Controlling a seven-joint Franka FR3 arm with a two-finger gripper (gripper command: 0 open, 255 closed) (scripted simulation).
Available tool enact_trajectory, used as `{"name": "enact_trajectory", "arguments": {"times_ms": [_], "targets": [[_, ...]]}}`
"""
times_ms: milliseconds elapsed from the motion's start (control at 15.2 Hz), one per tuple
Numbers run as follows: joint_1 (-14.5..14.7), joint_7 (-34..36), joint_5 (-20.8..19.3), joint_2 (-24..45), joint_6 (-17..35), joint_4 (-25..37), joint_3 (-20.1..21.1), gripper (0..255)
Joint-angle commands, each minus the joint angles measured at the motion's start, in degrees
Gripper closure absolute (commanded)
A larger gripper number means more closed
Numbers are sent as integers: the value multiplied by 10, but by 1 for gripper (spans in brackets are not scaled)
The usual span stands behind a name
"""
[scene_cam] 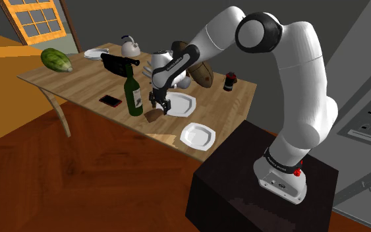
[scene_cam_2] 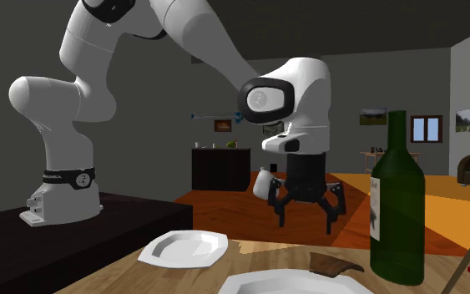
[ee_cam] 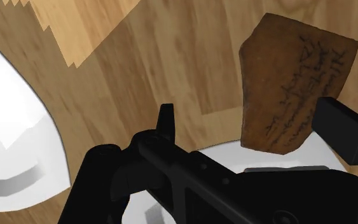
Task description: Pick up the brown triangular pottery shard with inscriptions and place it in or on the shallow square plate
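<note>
White arm (scene_cam: 306, 72) with dark joints rises upright, folds over at the elbow and reaches forward and down, wrist vertical, black claw (scene_cam_2: 305, 219) pointing straight down, its two fingers (scene_cam_2: 280, 210) spread apart, gripping nothing.

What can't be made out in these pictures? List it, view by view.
Shoulder view: the shard is too small to show its marks.
Second exterior view: the bottom edge cuts off the near plate.
Wrist view: one of the fingers covers a corner of the shard, and the writing cannot be read.
</note>
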Motion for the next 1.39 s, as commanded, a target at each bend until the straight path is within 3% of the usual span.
{"name": "enact_trajectory", "arguments": {"times_ms": [0,726,792,1320], "targets": [[3,3,-2,11,11,1,-2,0],[6,5,-5,26,23,3,-5,0],[6,5,-5,26,23,3,-5,255],[6,5,-5,26,23,3,-5,255]]}}
